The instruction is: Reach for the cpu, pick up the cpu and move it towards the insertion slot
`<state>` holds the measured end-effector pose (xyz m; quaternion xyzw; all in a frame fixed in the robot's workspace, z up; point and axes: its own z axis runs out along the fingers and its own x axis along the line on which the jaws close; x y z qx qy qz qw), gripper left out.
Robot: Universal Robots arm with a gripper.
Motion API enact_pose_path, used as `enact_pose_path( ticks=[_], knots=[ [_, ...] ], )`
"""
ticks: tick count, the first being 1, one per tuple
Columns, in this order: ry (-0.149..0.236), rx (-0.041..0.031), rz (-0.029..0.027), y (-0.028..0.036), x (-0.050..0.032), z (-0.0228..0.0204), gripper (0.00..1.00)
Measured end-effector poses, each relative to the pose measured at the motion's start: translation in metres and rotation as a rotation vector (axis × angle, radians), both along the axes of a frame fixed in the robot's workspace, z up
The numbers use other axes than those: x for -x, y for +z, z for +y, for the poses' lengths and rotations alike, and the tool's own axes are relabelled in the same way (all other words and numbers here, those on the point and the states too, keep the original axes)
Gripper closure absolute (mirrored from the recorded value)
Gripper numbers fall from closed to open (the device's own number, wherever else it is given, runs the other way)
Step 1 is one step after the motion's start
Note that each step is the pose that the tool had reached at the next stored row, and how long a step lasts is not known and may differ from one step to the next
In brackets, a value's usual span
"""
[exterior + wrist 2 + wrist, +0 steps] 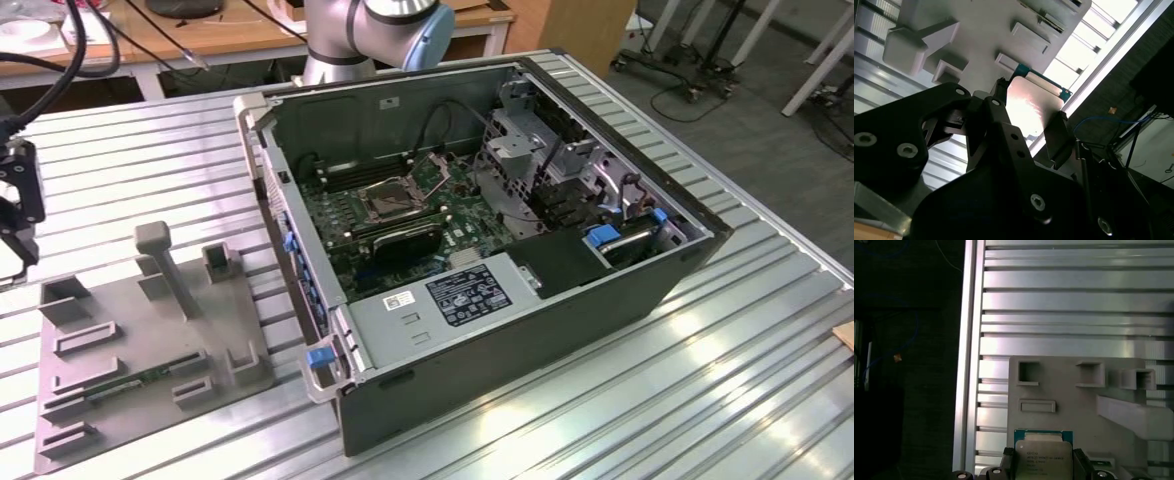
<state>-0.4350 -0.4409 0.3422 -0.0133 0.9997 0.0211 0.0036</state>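
Observation:
In both wrist views the cpu (1043, 456) (1030, 105), a thin square chip with a pale metal face and green edge, sits between my two black fingers (1008, 463), which touch its opposite edges. My gripper (1043, 464) (1029, 116) is shut on it and holds it above the grey tray (1079, 405) (984, 30). In the exterior view the gripper (16, 215) hangs at the view's far left, above the table beside the tray (147, 400). The insertion slot (394, 203), a shiny metal frame with a dark centre, lies on the green board inside the open computer case, well to the right of the gripper.
The open black computer case (534, 330) stands mid-table on the ribbed metal tabletop (747, 380). The tray carries upright posts (158, 255) and a narrow green stick (127, 383). The table edge rail (969, 365) borders dark floor. Cables hang at the exterior view's upper left.

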Motion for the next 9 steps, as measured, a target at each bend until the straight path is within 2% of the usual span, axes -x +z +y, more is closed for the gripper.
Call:
enact_pose_path(
  ticks=[9],
  knots=[
    [0.0, 0.0, -0.0002, 0.0102, 0.0, 0.0, 0.46]
  ],
)
